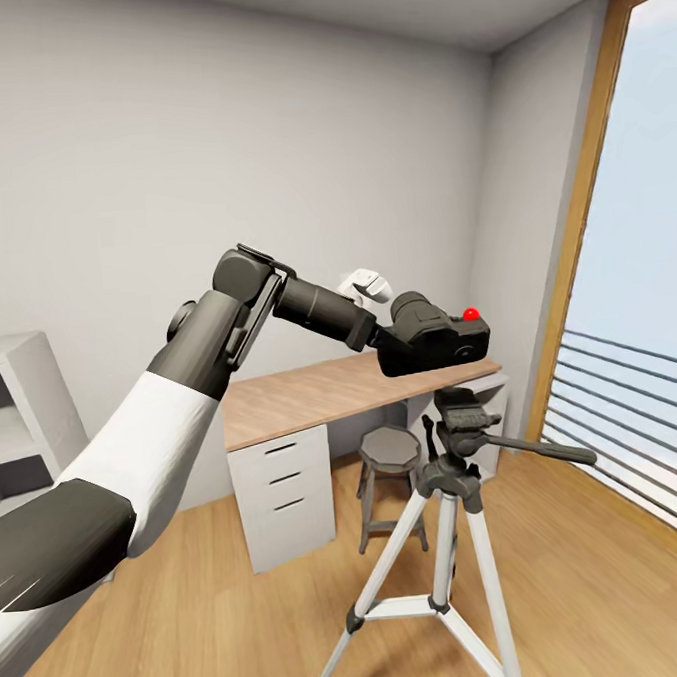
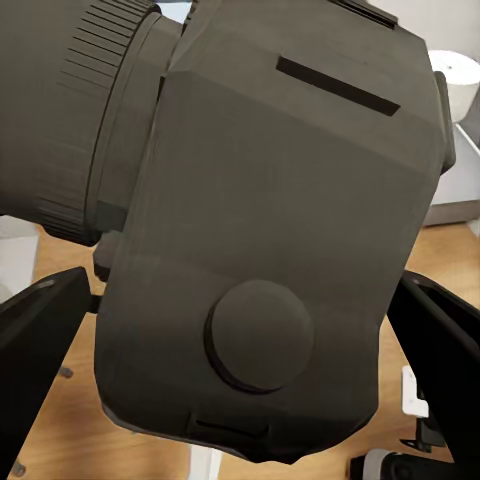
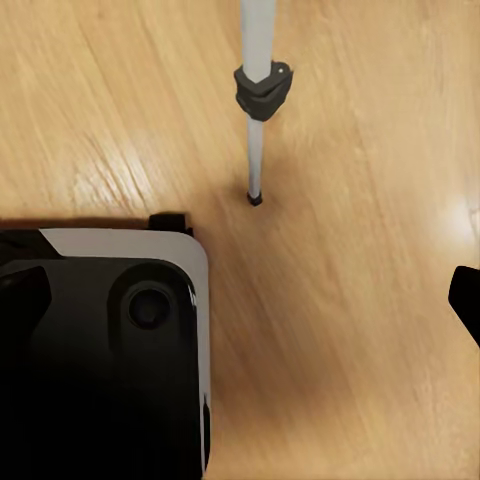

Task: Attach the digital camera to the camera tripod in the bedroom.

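Camera (image 1: 434,338) sits clamped in the left tool (image 1: 399,343), held in the air just above the tripod (image 1: 453,492) head and slightly to its left. Seating it likely means a short drop. Right tool is open and empty.

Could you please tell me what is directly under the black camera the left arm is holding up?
Below the small black DSLR-style camera sits the dark grey head of the silver-legged tripod, with a gap between them. The camera's underside and the head's mounting plate cannot be made out.
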### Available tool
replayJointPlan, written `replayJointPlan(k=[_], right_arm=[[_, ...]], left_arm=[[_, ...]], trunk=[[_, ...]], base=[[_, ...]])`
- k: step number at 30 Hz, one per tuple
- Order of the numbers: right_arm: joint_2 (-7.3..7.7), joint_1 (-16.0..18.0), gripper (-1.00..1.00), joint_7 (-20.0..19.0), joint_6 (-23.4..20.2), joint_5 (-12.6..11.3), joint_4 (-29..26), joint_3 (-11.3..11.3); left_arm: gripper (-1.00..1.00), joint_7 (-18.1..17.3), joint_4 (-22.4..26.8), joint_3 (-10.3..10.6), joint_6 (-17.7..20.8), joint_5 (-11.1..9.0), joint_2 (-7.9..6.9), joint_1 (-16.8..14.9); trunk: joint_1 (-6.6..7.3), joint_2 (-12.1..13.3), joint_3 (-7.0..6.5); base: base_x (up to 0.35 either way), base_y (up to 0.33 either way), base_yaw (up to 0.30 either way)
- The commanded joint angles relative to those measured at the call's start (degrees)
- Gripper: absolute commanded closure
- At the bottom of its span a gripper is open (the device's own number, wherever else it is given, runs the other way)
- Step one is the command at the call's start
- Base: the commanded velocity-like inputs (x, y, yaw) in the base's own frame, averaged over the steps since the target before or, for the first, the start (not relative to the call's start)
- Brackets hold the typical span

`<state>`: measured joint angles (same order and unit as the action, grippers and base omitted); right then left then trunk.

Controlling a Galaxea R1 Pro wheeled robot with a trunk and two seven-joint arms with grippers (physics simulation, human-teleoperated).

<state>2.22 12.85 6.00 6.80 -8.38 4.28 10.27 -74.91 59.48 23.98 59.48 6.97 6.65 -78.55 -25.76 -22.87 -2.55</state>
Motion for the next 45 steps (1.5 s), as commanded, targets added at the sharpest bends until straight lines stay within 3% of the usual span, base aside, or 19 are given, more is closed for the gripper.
replayJointPlan(k=[1,10,17,45], right_arm=[[-0.03,0.07,-1.0,-0.02,0.41,-0.59,0.22,0.49],[-0.03,0.07,-1.0,-0.02,0.41,-0.59,0.21,0.5],[-0.03,0.07,-1.0,-0.02,0.45,-0.59,0.22,0.5],[-0.03,0.07,-1.0,-0.02,0.44,-0.59,0.22,0.49]], left_arm=[[1.0,-0.51,0.02,-0.07,0.52,0.59,0.03,-0.02],[1.0,-0.59,-0.05,0.47,0.52,0.62,0.03,-0.02],[1.0,-0.49,-1.59,3.68,0.52,0.59,-0.18,-0.02],[1.0,-0.42,-2.53,3.88,0.52,0.59,-0.23,-0.02]], trunk=[[-0.02,-0.05,0.03],[-0.02,-0.05,0.03],[-0.02,-0.05,0.03],[-0.02,-0.05,0.03]], base=[[0.007,-0.004,0.0],[0.001,-0.001,0.0],[0.0,0.0,0.0],[-0.017,-0.02,0.0]])
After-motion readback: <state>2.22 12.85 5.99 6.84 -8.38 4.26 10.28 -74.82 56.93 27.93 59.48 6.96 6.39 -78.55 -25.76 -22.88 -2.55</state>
